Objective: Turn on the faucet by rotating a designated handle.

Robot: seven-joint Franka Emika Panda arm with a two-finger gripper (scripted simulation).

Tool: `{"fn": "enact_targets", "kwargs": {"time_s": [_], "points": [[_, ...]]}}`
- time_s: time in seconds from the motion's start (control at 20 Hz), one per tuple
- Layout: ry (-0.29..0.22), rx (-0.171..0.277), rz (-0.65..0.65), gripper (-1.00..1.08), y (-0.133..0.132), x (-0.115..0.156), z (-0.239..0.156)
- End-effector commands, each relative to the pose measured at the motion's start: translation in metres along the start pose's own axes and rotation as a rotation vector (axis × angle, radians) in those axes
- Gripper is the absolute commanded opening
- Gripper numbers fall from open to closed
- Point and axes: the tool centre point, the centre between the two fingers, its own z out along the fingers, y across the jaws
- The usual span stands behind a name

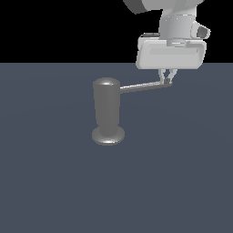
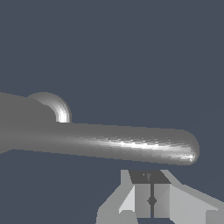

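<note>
Slate-grey floor [image 1: 54, 191], flat and matte, fills the lower part of the exterior view under a black backdrop.

White Panda hand hangs at the exterior view's upper right, boxy palm with short dark-tipped fingers pointing down. Gripper [image 1: 166, 78] sits right at the outer tip of the handle.

Faucet [image 1: 107, 109] stands well off the gripper toward the exterior view's left: glossy grey metal, thick upright cylinder, domed top, flared round disc base on the floor. Upright, no tilt.

Handle [image 1: 143, 86] is a thin polished rod leaving the cylinder's upper part and running toward the exterior view's right, rising slightly to a rounded end. Its long axis is roughly horizontal, pointing from the body at the gripper.

Key relation: fingertips are at the rod's far end, the longest lever arm about the faucet's vertical axis. In the wrist view the handle [image 2: 131, 146] crosses the frame with a bright specular streak, and the gripper [image 2: 151, 199] lies beside the rod near its tip, not around it.

Fingers [image 2: 161, 197] look pressed together, only a thin seam between the pads, nothing pinched. Touching the rod or just short of it: can't tell.

Judgement: this reads as a sideways push on the tip, not a grasp. Smooth round metal, so slipping off the end is the risk.
</note>
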Motion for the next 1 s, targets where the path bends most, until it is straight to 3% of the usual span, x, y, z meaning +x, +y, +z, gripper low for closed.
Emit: {"fn": "enact_targets", "kwargs": {"time_s": [0.0, 0.95], "points": [[0.001, 0.001, -0.014, -1.00, -0.009, 0.013, 0.002], [-0.008, 0.001, 0.001, -1.00, -0.010, 0.070, 0.008]]}}
